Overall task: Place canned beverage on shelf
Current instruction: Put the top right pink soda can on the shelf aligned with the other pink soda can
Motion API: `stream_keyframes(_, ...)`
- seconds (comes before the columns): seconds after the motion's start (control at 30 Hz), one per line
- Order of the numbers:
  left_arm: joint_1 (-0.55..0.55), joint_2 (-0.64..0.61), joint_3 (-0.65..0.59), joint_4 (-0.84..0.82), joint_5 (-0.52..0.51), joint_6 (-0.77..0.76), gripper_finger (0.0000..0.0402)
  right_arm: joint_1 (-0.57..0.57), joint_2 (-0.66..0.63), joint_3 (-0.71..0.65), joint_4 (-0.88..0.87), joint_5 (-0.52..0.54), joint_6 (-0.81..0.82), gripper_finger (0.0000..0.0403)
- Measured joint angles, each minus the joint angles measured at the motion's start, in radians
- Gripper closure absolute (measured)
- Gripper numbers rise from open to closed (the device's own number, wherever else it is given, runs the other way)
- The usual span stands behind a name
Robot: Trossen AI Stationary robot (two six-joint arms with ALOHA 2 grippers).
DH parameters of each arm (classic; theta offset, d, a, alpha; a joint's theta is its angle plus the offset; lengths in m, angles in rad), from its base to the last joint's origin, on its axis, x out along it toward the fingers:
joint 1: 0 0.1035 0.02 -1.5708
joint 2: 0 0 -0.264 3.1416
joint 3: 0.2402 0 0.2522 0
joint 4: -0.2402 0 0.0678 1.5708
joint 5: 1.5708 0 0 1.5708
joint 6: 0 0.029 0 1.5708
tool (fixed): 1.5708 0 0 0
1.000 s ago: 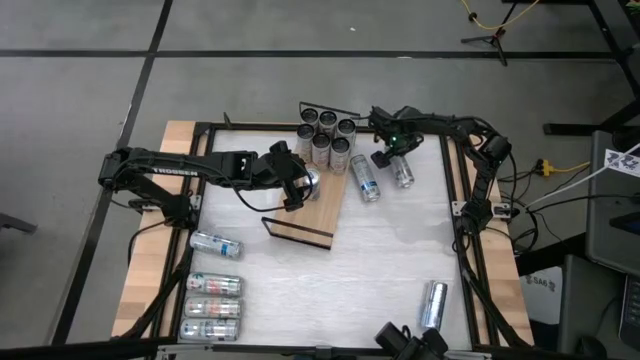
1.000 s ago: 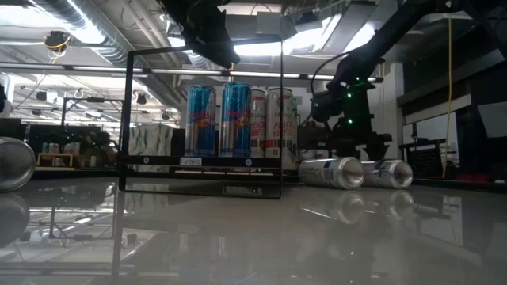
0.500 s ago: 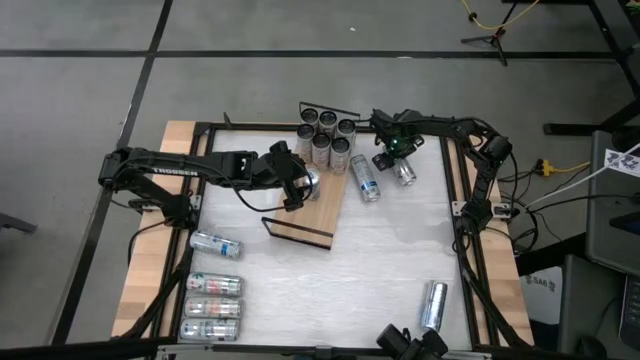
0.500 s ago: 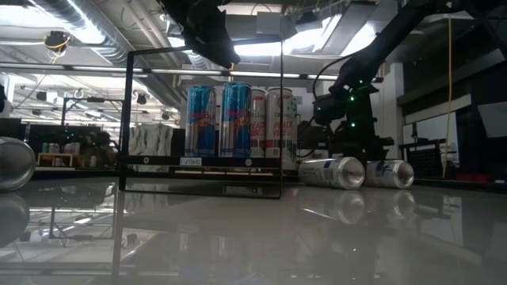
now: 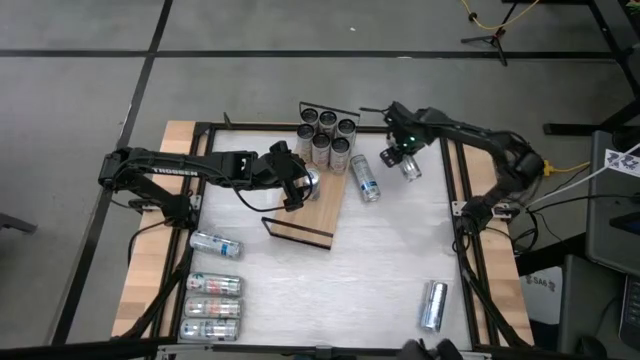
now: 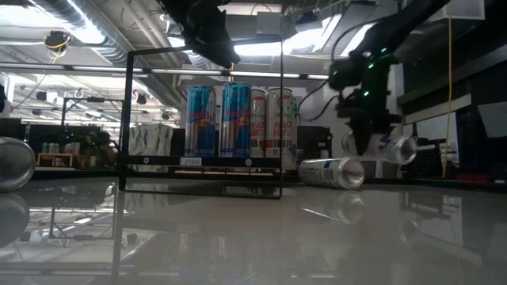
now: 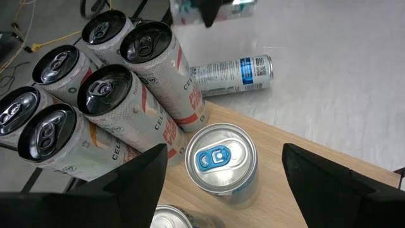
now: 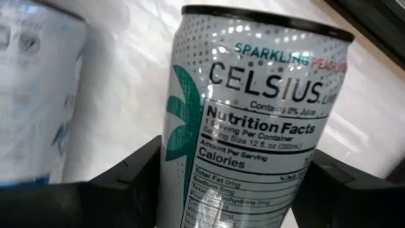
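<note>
Can (lifted) between right fingers.

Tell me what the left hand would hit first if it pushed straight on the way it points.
Probably the upright silver can with the blue tab, which stands on the shelf directly between the fingers of the open left hand. How far ahead it stands is hard to judge.

On the shelf, upright cans crowd the 12 o'clock end; two more cans stand just below them under the left gripper. The board's 6 o'clock half lies bare up to its wire rail. A lying can blocks the 3 o'clock side.
</note>
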State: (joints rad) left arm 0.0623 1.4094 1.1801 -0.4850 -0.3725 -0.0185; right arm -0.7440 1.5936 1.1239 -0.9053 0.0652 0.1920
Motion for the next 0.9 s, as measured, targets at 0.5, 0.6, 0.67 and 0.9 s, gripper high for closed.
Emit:
stream_keyframes(0.5,-0.001,0.000,0.000,0.026,0.001,0.003,0.0098,0.364,-0.590,-0.318,0.523,-0.106,0.147,0.0151)
stream_keyframes(0.6,0.000,0.000,0.000,0.044,0.025,0.003,0.0098,0.498,-0.637,-0.381,0.699,-0.103,0.126,0.0151)
stream_keyframes(0.67,-0.001,0.000,0.000,0.067,0.044,0.003,0.0098,0.584,-0.649,-0.424,0.821,-0.104,0.089,0.0151)
stream_keyframes(0.9,-0.031,0.000,0.000,0.177,0.157,0.005,0.0098,0.790,-0.635,-0.558,1.106,-0.111,-0.072,0.0150)
